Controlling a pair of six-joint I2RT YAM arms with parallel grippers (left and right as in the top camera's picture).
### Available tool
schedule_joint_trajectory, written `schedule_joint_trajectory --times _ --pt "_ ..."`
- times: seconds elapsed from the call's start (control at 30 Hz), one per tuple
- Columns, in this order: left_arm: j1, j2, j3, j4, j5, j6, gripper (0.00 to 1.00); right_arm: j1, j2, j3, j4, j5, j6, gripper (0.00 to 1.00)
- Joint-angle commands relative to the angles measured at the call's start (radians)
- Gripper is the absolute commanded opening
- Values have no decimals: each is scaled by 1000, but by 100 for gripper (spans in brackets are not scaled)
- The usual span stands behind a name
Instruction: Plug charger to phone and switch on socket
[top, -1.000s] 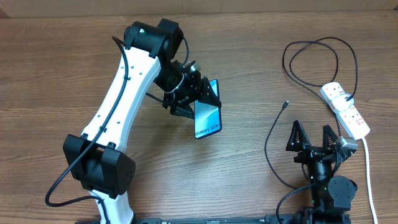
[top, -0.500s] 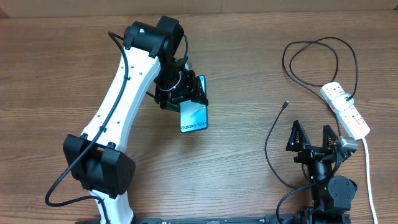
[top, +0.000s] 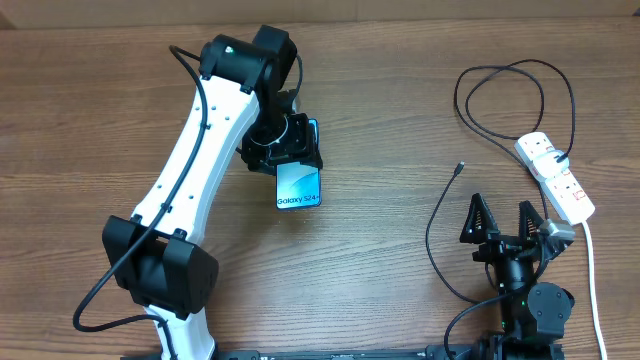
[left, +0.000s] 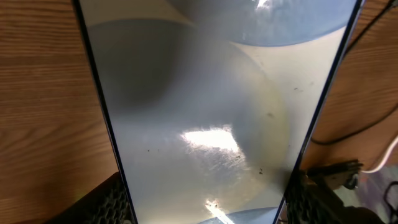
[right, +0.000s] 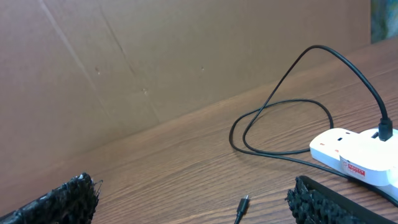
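Observation:
My left gripper is shut on the phone, a slim handset with a light blue screen and "Galaxy S24+" text at its near end, held above the table left of centre. In the left wrist view the phone's screen fills the frame between my fingers. The charger's plug lies on the table mid-right; its thin black cable loops to the white socket at the right edge. My right gripper is open and empty, near the front, just in front of the plug. The socket also shows in the right wrist view.
A thick white cord runs from the socket toward the front right edge. A brown cardboard wall stands behind the table. The charger cable loops lie at the back right.
My left arm has carried the phone leftward and back, and turned it so that it hangs more squarely. The right arm has not moved.

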Motion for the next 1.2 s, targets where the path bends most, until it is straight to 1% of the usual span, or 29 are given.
schedule_joint_trajectory --times 0.0,0.17,0.33,0.73,0.87,1.03,1.17 --pt "-37 0 10 10 -67 28 37 -1 -8 -10 4 10 -8 100" --pt "-74 0 -35 62 -84 28 38 -1 -8 -10 4 10 -8 100" --pt "-80 0 -77 102 -84 28 38 -1 -8 -10 4 9 -8 100" --pt "-77 0 -104 132 -84 23 39 -1 -8 -10 4 9 -8 100" --pt "-77 0 -104 177 -87 -5 39 -1 -8 -10 4 9 -8 100" --pt "-77 0 -105 229 -89 -83 38 -1 -8 -10 4 10 -8 100" --pt "-77 0 -105 264 -155 -154 38 -1 -8 -10 4 9 -8 100"
